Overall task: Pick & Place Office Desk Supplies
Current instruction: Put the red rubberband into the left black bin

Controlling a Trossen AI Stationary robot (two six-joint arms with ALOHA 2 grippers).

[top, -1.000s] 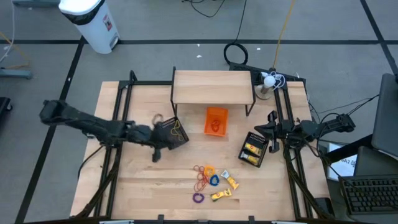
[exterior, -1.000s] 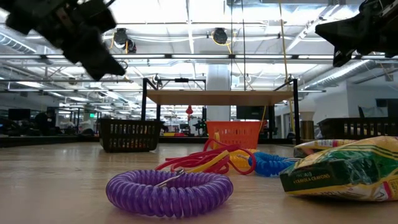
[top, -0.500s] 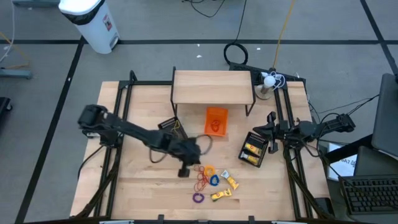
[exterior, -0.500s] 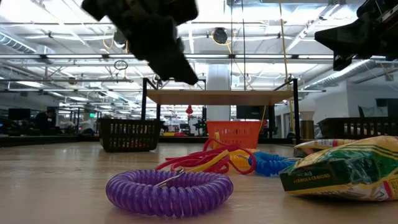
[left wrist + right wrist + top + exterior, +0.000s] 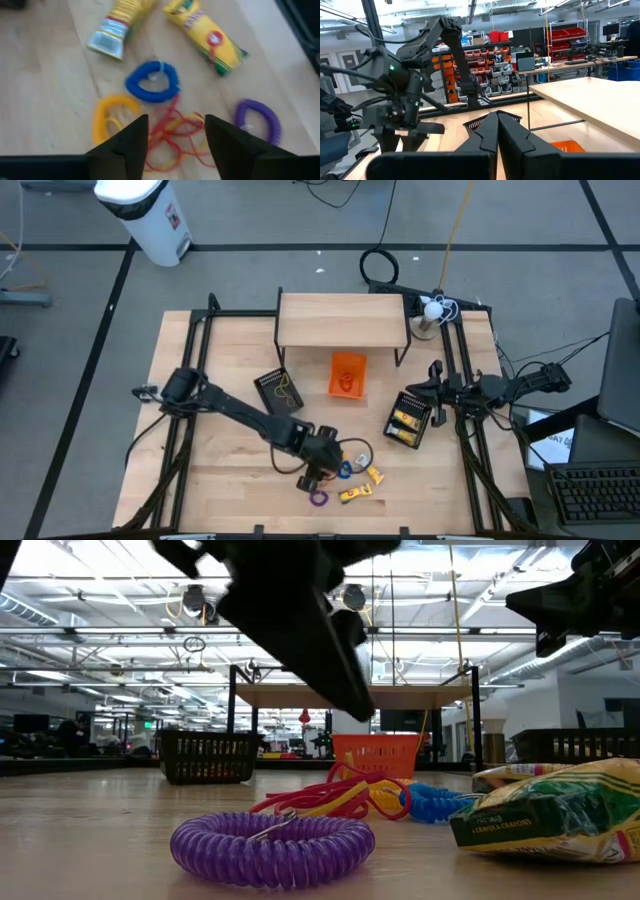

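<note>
Hovering above the cluster of supplies at the front of the counter (image 5: 220, 480), the left end effector (image 5: 172, 132) has its fingers parted and holds nothing. Below it lie tangled red rubber bands (image 5: 172, 137), a blue coil ring (image 5: 151, 82), a yellow coil ring (image 5: 111, 117), a purple coil ring (image 5: 257, 117) and two yellow crayon packs (image 5: 206, 34). The right end effector (image 5: 497, 132), fingers pressed together and empty, waits at the counter's right edge beside a black basket (image 5: 408, 420).
</note>
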